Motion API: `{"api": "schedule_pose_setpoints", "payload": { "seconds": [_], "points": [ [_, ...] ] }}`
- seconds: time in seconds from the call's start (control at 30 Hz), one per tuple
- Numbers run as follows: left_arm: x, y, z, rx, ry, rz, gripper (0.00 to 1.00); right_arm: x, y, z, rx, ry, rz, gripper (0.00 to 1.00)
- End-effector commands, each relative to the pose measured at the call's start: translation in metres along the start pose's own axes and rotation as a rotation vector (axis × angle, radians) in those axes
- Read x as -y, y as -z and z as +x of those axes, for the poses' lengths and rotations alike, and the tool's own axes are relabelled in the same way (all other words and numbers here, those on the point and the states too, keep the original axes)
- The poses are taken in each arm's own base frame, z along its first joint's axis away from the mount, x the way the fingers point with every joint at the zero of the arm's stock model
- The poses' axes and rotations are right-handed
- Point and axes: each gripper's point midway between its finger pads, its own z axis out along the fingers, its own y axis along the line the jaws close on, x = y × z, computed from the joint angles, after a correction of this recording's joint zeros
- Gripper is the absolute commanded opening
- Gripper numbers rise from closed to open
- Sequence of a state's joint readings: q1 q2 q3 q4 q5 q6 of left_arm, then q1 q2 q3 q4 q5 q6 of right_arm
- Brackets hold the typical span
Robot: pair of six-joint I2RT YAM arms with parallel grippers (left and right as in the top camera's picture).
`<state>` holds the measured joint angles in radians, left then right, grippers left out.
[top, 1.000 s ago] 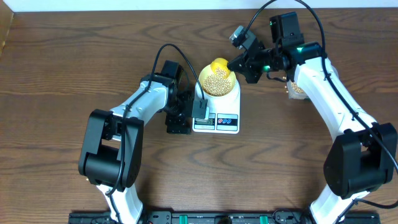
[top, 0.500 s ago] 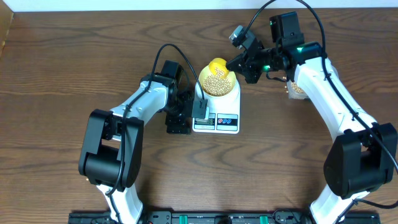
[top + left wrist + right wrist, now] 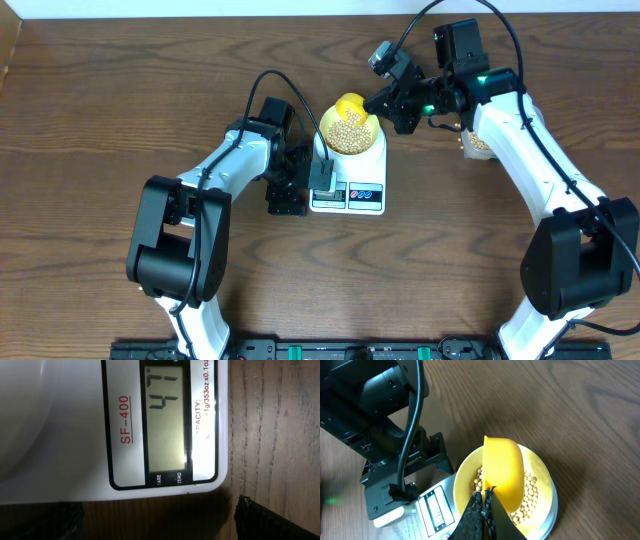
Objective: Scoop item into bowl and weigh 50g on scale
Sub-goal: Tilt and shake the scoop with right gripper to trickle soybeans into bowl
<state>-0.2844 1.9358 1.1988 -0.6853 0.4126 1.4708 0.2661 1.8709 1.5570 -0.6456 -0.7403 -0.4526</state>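
1. Just beyond the fingertips of the right gripper [image 3: 485, 495] sits the small, round, pale yellow bowl [image 3: 546, 476]. It is heaped with tan, pea-sized beans [image 3: 530, 495].
2. That gripper's fingers are pressed together on the handle of a yellow measuring scoop [image 3: 503, 467].
3. The scoop's long axis runs straight out from those fingers. Its cup end points away from them and hangs over the beans in the middle of the bowl.
4. I cannot tell whether any beans are in the scoop.
5. The bowl rests on the far end of the white rectangular scale [image 3: 348, 195], with wooden table [image 3: 120, 90] all round it.
6. The left gripper [image 3: 155, 525] has its fingers spread wide, gripping nothing.
7. The scale's near corner lies just ahead of the gap between those fingers.
8. The scale's long axis runs sideways across in front of the left fingers toward the bowl, with its display end nearest them.
9. The grey display [image 3: 167, 420] shows 47, lying sideways in the left wrist view.
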Motion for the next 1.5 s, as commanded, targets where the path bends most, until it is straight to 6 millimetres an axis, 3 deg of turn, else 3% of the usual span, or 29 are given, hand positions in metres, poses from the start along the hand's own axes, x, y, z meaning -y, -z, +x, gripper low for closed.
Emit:
{"api": "schedule_pose_setpoints", "payload": {
  "seconds": [0.0, 0.1, 0.23, 0.33, 0.47, 0.57, 0.7, 0.8, 0.9, 1.0, 1.07, 1.47],
  "points": [
    [0.008, -0.007, -0.003, 0.016, -0.012, 0.033, 0.98, -0.001, 0.006, -0.011, 0.018, 0.016, 0.019, 0.01],
    [0.008, -0.007, -0.003, 0.016, -0.012, 0.033, 0.98, 0.001, 0.006, -0.01, 0.01, 0.014, 0.036, 0.01],
    [0.008, -0.007, -0.003, 0.016, -0.012, 0.033, 0.98, -0.03, 0.004, -0.009, 0.027, 0.121, -0.112, 0.01],
    [0.008, -0.007, -0.003, 0.015, -0.012, 0.033, 0.98, -0.014, 0.001, -0.005, -0.014, 0.075, -0.019, 0.01],
    [0.008, -0.007, -0.003, 0.015, -0.011, 0.033, 0.98, -0.018, 0.001, -0.001, -0.025, 0.15, -0.038, 0.01],
    [0.008, -0.007, -0.003, 0.016, -0.012, 0.033, 0.98, -0.009, 0.001, -0.001, -0.035, 0.122, 0.012, 0.01],
    [0.008, -0.007, -0.003, 0.016, -0.011, 0.033, 0.98, -0.023, 0.002, -0.002, -0.015, 0.191, -0.064, 0.01],
    [0.008, -0.007, -0.003, 0.016, -0.012, 0.033, 0.98, -0.014, 0.001, -0.005, -0.014, 0.113, -0.018, 0.01],
    [0.008, -0.007, -0.003, 0.016, -0.012, 0.033, 0.98, -0.023, 0.001, -0.004, -0.007, 0.173, -0.063, 0.01],
    [0.008, -0.007, -0.003, 0.016, -0.012, 0.033, 0.98, -0.013, 0.001, -0.006, -0.014, 0.099, -0.007, 0.01],
    [0.008, -0.007, -0.003, 0.016, -0.012, 0.033, 0.98, -0.021, 0.001, -0.004, -0.014, 0.159, -0.049, 0.01],
    [0.008, -0.007, -0.003, 0.016, -0.012, 0.033, 0.98, -0.02, 0.0, -0.006, -0.006, 0.133, -0.045, 0.01]
  ]
}}
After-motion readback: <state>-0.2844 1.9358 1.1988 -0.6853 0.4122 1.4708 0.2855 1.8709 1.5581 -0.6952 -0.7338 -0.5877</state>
